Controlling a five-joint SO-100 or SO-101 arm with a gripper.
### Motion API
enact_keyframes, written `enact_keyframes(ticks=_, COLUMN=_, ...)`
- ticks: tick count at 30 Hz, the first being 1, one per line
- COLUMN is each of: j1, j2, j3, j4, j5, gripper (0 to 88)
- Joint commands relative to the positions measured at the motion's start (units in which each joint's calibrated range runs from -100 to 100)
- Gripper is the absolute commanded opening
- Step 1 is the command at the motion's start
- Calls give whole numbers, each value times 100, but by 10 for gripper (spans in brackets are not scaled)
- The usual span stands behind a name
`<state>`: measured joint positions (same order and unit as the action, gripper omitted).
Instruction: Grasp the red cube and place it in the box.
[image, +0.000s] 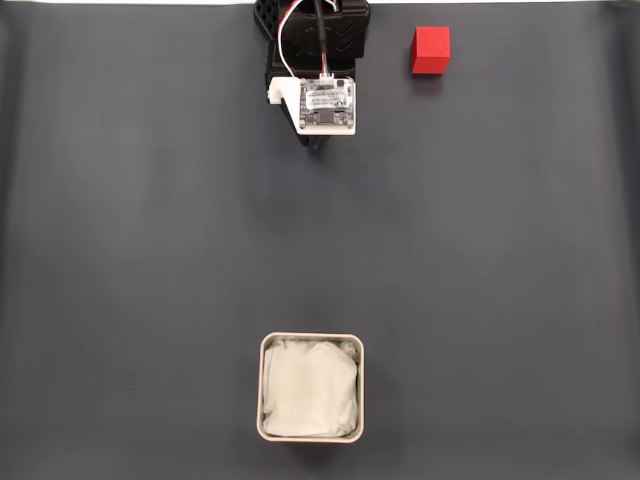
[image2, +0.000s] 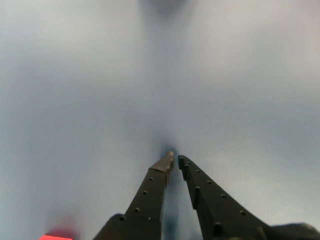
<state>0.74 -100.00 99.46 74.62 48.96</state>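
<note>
Fixed view: the bench (image: 120, 250) carries the box (image: 311, 338) near its bottom edge, centre; the red cube (image: 431, 50) sits at the top edge, right of the arm (image: 325, 95). Wrist view: the pincer (image2: 175, 160) is clenched, empty; a red sliver shows bottom left

White label (image: 326, 98) on the circuit board (image: 327, 104) atop the arm, fixed view, print too small to read, no legible text, brand, number or sign elsewhere in either view
</note>
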Motion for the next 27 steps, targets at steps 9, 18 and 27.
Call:
enact_keyframes(ticks=9, j1=32, j2=0, j3=45, j4=128, j5=-10, gripper=0)
enact_keyframes(ticks=18, j1=32, j2=0, j3=45, j4=128, j5=-20, gripper=0)
enact_keyframes(ticks=27, j1=32, j2=0, j3=45, j4=128, j5=29, gripper=0)
